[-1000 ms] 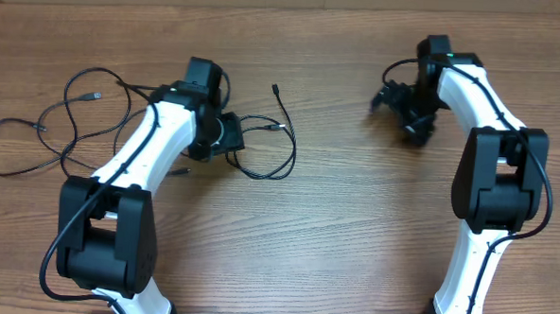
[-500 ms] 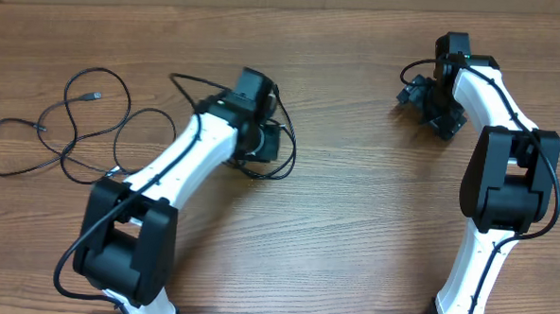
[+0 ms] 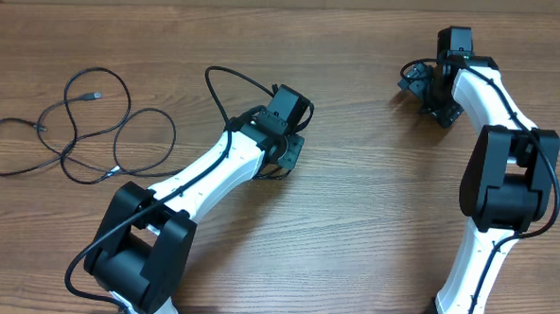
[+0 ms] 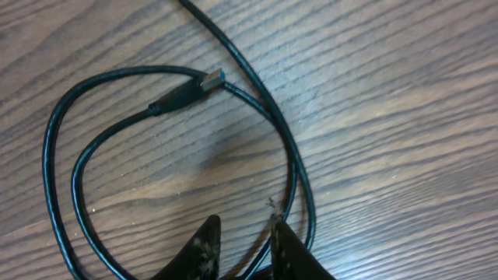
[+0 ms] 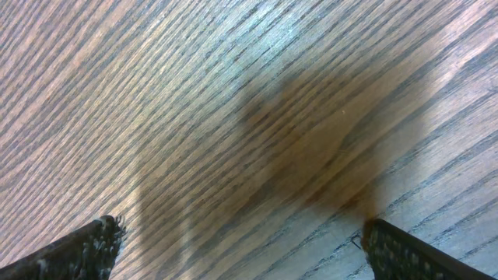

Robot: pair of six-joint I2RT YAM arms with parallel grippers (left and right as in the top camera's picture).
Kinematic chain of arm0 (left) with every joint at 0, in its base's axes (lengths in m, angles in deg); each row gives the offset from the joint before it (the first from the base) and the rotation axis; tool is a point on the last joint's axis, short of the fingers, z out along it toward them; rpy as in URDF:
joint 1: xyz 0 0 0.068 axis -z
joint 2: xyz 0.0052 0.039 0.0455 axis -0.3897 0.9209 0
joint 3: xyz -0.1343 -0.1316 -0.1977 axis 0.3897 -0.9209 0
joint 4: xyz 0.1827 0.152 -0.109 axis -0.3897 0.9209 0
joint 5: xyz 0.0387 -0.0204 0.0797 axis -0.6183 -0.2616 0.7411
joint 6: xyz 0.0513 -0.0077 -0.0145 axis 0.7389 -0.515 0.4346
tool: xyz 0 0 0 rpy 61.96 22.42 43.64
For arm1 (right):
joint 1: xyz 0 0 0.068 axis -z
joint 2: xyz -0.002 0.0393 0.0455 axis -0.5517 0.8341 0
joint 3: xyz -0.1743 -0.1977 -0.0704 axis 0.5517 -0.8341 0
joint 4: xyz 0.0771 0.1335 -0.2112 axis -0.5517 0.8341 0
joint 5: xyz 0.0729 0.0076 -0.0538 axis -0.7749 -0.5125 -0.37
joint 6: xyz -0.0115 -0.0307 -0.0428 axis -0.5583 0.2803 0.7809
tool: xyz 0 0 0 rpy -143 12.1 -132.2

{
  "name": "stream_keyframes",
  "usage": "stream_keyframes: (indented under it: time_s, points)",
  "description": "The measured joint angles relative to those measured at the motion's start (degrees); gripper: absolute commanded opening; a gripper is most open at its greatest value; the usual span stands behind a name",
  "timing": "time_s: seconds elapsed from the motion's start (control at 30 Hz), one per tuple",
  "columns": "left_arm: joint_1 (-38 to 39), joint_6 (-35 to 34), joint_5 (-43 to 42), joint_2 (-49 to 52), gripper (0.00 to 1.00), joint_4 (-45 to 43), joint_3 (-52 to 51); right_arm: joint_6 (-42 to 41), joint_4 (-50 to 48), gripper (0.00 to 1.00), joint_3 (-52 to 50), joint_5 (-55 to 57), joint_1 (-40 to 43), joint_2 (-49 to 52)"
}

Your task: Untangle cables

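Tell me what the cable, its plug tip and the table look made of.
The cable: black rubbery or plastic jacket, smooth sheen, bends in loose loops. The plug tip: bare metal, silvery glint. The table: wood or wood-look laminate, brown grain; which, unclear.

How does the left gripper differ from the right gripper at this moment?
The left gripper has its fingers close together; the right gripper has them wide apart. A cable runs between the left fingers; between the right ones there is only bare table. Both face the wooden surface.

Cables [image 3: 69, 148] left; open table [image 3: 372, 208] centre
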Motion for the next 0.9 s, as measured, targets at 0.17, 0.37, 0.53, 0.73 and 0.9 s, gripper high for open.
stream_keyframes:
  time_s: [0.17, 0.37, 0.53, 0.73, 0.9]
  points:
    - [0.00, 2.36, 0.31, 0.00, 0.27, -2.86, -3.21, 0.02, -0.04, 1.00, 0.00, 0.00, 0.00, 0.00]
    - [0.00, 6.32, -0.11, 0.00, 0.22, -3.89, -5.22, 0.04, -0.02, 1.00, 0.00, 0.00, 0.00, 0.00]
    - [0.00, 9.62, -1.01, 0.02, 0.21, 0.52, -4.63, 0.04, -0.04, 1.00, 0.00, 0.00, 0.00, 0.00]
    - [-0.04, 12.02, -4.48, 0.15, 0.21, 9.46, 3.48, 0.02, -0.04, 1.00, 0.00, -0.02, 0.00, 0.02]
    - [-0.04, 14.84, -5.55, 0.39, 0.23, 10.32, 5.03, 0.04, -0.02, 1.00, 0.00, 0.00, 0.00, 0.02]
